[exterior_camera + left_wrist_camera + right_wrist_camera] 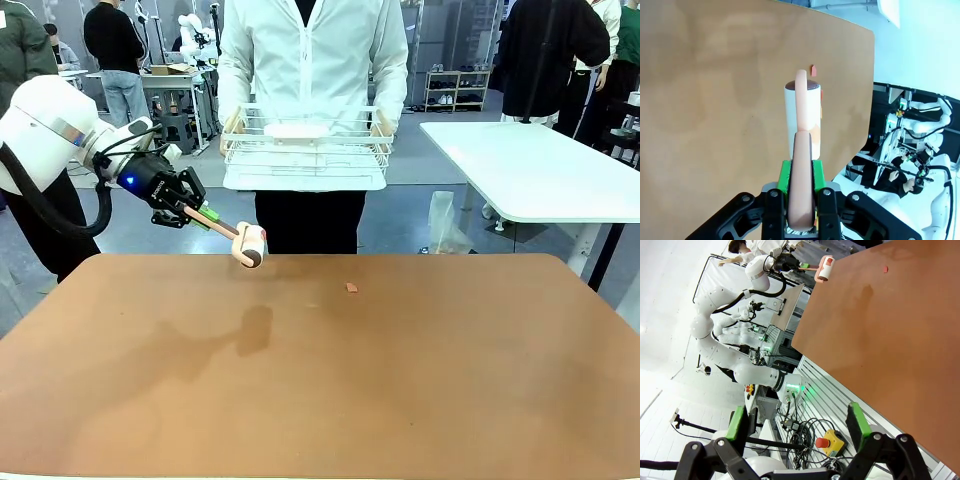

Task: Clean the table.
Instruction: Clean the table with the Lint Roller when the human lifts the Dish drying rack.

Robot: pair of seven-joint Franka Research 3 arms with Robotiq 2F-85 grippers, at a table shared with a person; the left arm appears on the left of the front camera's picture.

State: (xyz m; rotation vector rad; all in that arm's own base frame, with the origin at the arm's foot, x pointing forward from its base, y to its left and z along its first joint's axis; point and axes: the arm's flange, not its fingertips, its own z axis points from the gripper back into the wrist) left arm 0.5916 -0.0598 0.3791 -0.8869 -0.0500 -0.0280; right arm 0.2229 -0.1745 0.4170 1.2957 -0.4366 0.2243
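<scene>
**Front view.** The reddish-brown worktop [400, 380] spans the whole lower half of the frame. The left arm comes in from the upper left. The left gripper [200, 213] is clamped on the pink handle of a lint roller [250, 245]. The roller's white drum hangs at the worktop's far edge, left of centre, and points down and to the right. Its shadow [255, 330] lies apart from it, lower on the surface, so the drum is off the wood. A small reddish scrap [351, 287] lies on the worktop to the right of the roller, near the far edge. Beyond the edge, at top centre, a person [312, 50] in a white shirt holds a white wire basket [305, 150] in both hands. A white table [540, 170] stands at the right.

**Left wrist view.** The left gripper [801, 175] rises from the bottom centre. Its green pads [785, 175] press on either side of the pink handle. The lint roller [802, 115] stands up the middle of the frame against the brown worktop [715, 100]. The scrap [813, 70] shows just past the drum's top end.

**Right wrist view.** The right gripper [796, 422] sits at the bottom, its green-padded fingers [735, 422] well apart with nothing between them. The worktop [890, 340] slants across the right side. At the top, the left gripper [795, 262] holds the lint roller [826, 267] at the worktop's corner. The scrap [885, 269] lies to the right of it.
</scene>
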